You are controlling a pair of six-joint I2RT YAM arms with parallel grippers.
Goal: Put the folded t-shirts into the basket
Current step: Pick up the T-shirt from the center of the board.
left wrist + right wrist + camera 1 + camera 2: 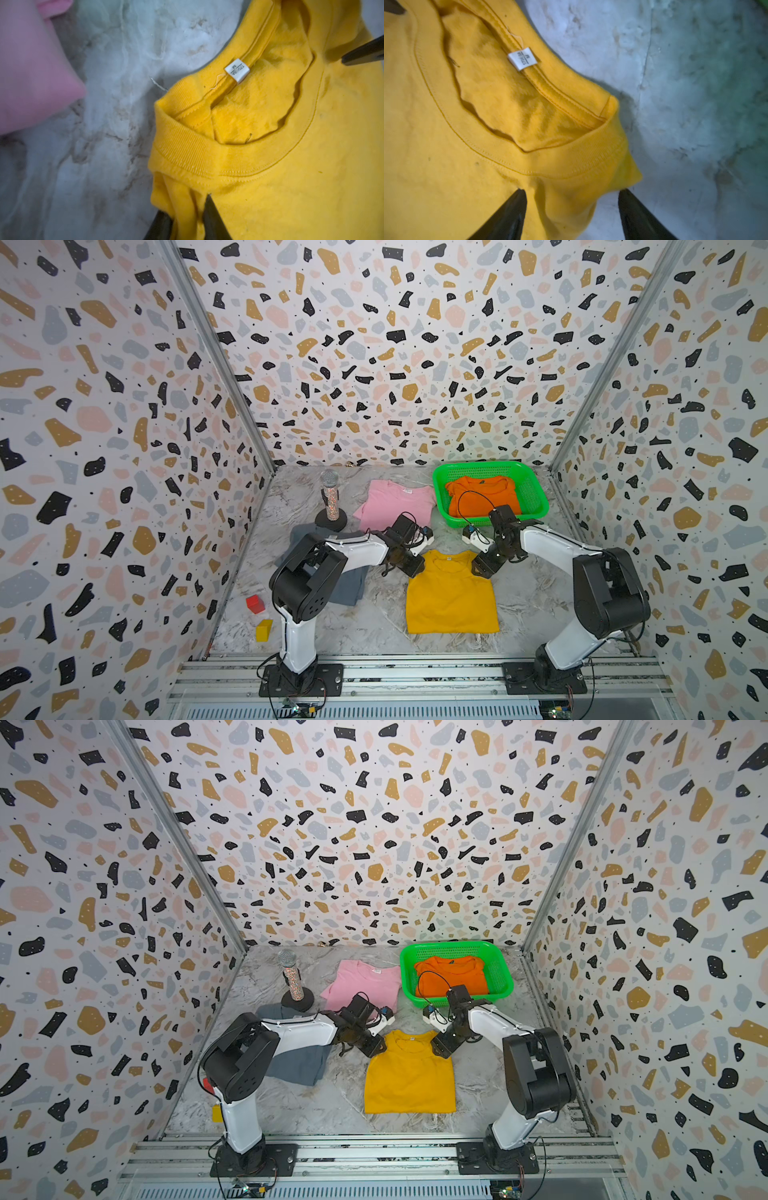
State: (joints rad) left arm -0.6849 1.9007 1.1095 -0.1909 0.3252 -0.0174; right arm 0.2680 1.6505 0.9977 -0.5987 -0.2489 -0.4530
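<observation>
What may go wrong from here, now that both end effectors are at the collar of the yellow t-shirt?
1. The left end effector pinches only a small fold of the yellow t-shirt, while the right end effector is open around the other shoulder; lifting now may unfold it.
2. The orange t-shirt already fills much of the basket, so the yellow one may hang over its rim.

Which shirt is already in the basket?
The orange shirt. It lies inside the green basket; the pink shirt, yellow shirt and grey shirt lie on the table.
</observation>
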